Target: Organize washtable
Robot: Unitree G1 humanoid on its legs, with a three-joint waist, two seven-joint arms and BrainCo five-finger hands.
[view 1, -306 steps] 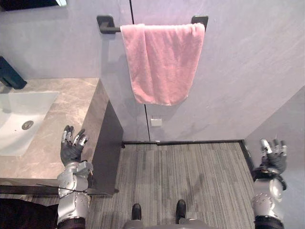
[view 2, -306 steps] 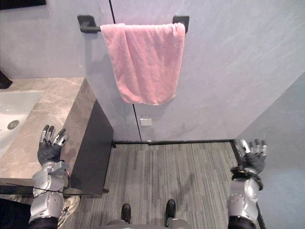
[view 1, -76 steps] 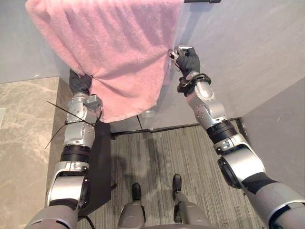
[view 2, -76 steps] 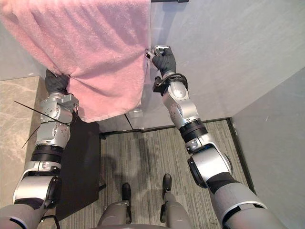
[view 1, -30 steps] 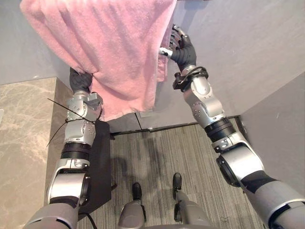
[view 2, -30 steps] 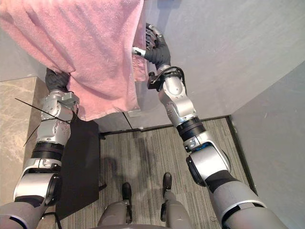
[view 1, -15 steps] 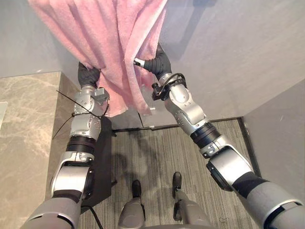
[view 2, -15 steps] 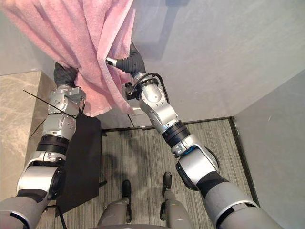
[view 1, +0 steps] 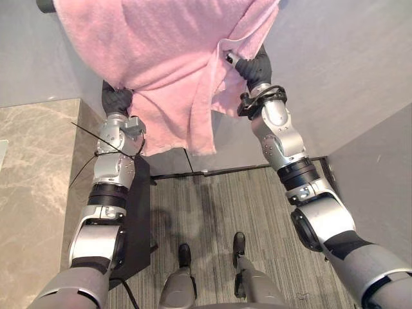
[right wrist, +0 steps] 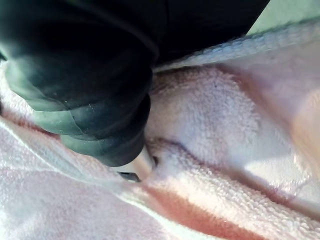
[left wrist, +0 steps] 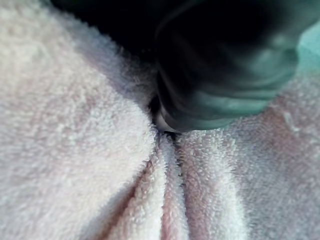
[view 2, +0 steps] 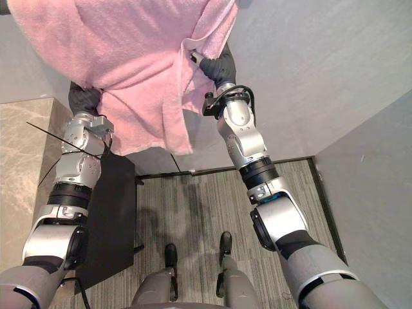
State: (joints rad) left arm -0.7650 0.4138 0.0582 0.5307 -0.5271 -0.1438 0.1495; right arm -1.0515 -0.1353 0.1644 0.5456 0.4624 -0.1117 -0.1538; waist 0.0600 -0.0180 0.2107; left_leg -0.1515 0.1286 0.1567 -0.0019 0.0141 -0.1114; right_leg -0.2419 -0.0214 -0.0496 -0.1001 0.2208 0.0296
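Observation:
A pink towel hangs from above and spreads wide across the grey wall. My left hand is raised under its lower left edge, and in the left wrist view the cloth bunches into folds that run into the curled hand. My right hand is raised at the towel's right edge. In the right wrist view its fingers are curled into a fold of the cloth. A flap of towel hangs down between the two arms.
A marble washtable top lies at the left, with a dark side panel below its end. The end of a dark towel bar shows at the top left. Striped grey floor lies below; a wall closes the right side.
My right hand has swung up and to the right with the towel's edge, its fingers curling shut on the cloth. The towel now spreads wider. The left hand keeps its grip.

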